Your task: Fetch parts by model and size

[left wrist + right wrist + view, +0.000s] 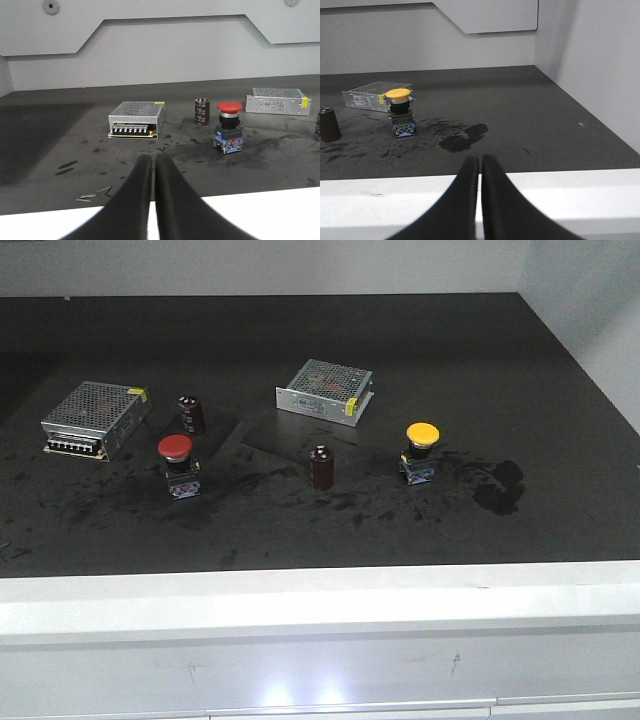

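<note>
The red-capped push-button part (178, 466) (229, 129) stands upright on the dark table at the left. To the right stands the yellow-capped push-button part (420, 453) (400, 112), also upright. Neither gripper shows in the front view. In the left wrist view my left gripper (153, 161) is shut and empty, low over the table's front edge, with the red part ahead and to the right. In the right wrist view my right gripper (480, 161) is shut and empty over the white front edge, the yellow part far ahead to the left.
Two silver perforated power supply boxes (95, 419) (324, 389) lie at the back. Dark cylindrical capacitors (191, 414) (321, 467) stand near the parts. A grey wall (590, 65) closes the right side. The white table edge (320, 600) runs along the front.
</note>
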Robot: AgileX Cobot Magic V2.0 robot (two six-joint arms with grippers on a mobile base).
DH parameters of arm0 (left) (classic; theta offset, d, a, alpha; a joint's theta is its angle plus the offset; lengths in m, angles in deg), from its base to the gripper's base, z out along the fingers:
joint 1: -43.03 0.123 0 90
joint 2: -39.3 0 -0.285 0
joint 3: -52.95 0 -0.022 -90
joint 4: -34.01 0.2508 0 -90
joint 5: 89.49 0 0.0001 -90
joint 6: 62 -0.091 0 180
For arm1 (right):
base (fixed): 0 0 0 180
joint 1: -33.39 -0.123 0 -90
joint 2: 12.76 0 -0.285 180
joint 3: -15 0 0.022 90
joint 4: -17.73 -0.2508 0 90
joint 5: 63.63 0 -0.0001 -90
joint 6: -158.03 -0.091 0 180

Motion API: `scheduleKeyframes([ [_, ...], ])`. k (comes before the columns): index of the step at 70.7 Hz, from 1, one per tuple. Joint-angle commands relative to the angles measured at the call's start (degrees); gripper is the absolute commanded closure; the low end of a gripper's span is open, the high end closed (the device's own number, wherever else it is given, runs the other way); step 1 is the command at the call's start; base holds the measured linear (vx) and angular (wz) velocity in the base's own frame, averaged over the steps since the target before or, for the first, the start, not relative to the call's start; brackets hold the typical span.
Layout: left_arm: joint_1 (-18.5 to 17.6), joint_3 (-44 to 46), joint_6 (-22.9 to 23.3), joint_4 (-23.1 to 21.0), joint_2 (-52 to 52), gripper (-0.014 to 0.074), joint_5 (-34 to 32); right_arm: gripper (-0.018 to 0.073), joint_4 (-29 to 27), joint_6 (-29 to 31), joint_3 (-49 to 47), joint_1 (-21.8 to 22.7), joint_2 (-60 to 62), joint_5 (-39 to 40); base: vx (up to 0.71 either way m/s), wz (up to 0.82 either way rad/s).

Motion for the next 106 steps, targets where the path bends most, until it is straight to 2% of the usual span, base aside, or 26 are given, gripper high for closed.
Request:
scheduleKeyframes([
  [1, 0.0, -0.3, 0.2, -0.2, 0.7, 0.0603, -4.4, 0.0569, 0.3, 0.2, 0.4, 0.0, 0.5, 4.4, 0.0, 0.0],
  [46, 0.0, -0.3, 0.2, -0.2, 0.7, 0.0603, -4.6, 0.0569, 0.3, 0.2, 0.4, 0.0, 0.5, 4.4, 0.0, 0.0],
  [60, 0.0, -0.3, 0.2, -0.2, 0.7, 0.0603, -8.9, 0.0569, 0.6, 0.3, 0.3, 0.0, 0.5, 4.8, 0.0, 0.0],
  [71, 0.0, 1.9, 0.6, -0.2, 0.7, 0.0603, -16.2, 0.0569, 1.9, -0.5, -0.7, 0.0, 0.5, 16.4, 0.0, 0.0],
  [79, 0.0, 7.4, 0.6, -0.2, -1.3, 0.0603, -19.0, 0.0569, 1.8, -0.2, -6.0, 0.0, 0.3, 17.4, 0.0, 0.0],
  [86, 0.0, 16.4, 0.6, 0.1, -6.2, 0.0603, -16.6, 0.0569, 1.8, -0.1, -12.1, 0.0, -2.8, 17.3, 0.0, 0.0],
  [96, 0.0, 29.2, 0.6, 0.3, -15.5, 0.0603, -8.9, 0.0569, 1.8, -0.3, -21.6, 0.0, -11.3, 16.0, 0.0, 0.0],
  [106, 0.0, 38.9, 0.6, 0.3, -23.7, 0.0603, 1.3, 0.0569, 1.8, -0.3, -31.2, 0.0, -21.0, 8.1, 0.0, 0.0],
])
